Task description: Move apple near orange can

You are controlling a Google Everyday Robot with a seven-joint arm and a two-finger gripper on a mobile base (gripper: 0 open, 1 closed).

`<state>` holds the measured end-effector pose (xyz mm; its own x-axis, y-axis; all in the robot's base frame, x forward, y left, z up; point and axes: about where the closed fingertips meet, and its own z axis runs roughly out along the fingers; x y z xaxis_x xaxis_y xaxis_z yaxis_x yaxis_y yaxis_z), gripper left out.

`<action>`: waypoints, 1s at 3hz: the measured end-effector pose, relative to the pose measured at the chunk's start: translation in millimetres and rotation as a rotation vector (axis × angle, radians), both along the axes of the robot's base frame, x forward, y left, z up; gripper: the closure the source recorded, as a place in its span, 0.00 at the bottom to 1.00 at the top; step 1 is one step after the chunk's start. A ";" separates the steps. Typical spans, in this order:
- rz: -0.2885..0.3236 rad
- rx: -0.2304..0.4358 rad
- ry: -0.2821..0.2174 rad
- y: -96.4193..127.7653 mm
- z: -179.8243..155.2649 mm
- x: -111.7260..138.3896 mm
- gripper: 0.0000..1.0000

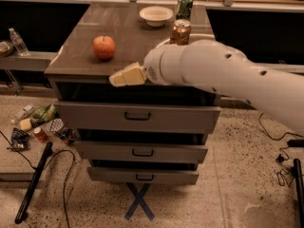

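The orange-red apple (104, 47) sits on the left part of the grey cabinet top (128, 37). The orange can (180, 32) stands upright on the right part of the top, its lower half hidden behind my white arm. My gripper (124, 76) is a pale yellowish tip at the end of the arm, hovering at the front edge of the top, a little right of and in front of the apple, not touching it.
A dark green can (184, 5) and a white bowl (156, 15) stand at the back of the top. Three shut drawers (137, 117) lie below. Litter and small bottles (40, 126) lie on the floor at left, with a black pole and cables.
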<state>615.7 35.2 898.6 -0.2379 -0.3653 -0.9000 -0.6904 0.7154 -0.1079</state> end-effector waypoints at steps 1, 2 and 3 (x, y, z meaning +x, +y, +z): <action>-0.030 0.124 -0.115 41.6 16.6 66.5 0.00; 0.017 0.210 -0.099 90.3 7.7 116.3 0.00; 0.041 0.223 -0.046 112.2 -12.4 141.3 0.00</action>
